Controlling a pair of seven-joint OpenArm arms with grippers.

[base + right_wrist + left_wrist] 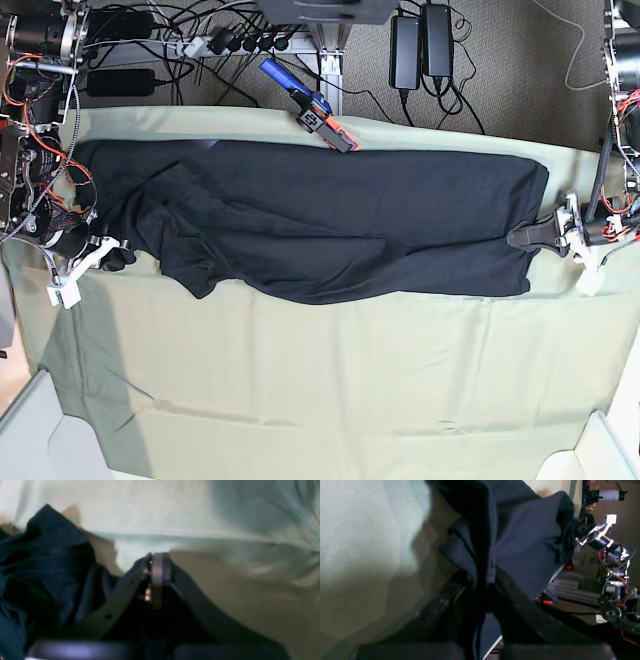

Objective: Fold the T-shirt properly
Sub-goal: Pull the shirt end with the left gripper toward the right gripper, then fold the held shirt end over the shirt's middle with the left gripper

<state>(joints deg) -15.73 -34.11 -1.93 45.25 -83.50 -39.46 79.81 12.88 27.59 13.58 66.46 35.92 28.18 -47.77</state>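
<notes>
Left gripper [528, 238] sits at 3 o'clock in the base view, pinched onto the edge of the T-shirt [320, 220]. The left wrist view backs that up, with dark cloth bunched right between the jaws. Right gripper [118, 256] is over at 9 o'clock, closed too, and the right wrist view shows black fabric crumpled around its fingers, so it looks clamped on the shirt's other end.

The shirt itself lies stretched sideways across the upper half of the pale green cloth [330, 380], plain black side up, with some loose folds toward 9 o'clock and a lumpy lower edge near 7 o'clock.

So the step in hand reads as both ends being held ready for a lift or a fold. To do it well, both arms probably need to move together and keep the fabric taut between them, otherwise the wrinkles on the 9 o'clock side just get folded in. A thin pinch on the left may slip if tension comes on too fast. Also worth watching is the blue and orange tool [312, 105] at 12 o'clock, touching the shirt's far edge, since the cloth could drag it.
</notes>
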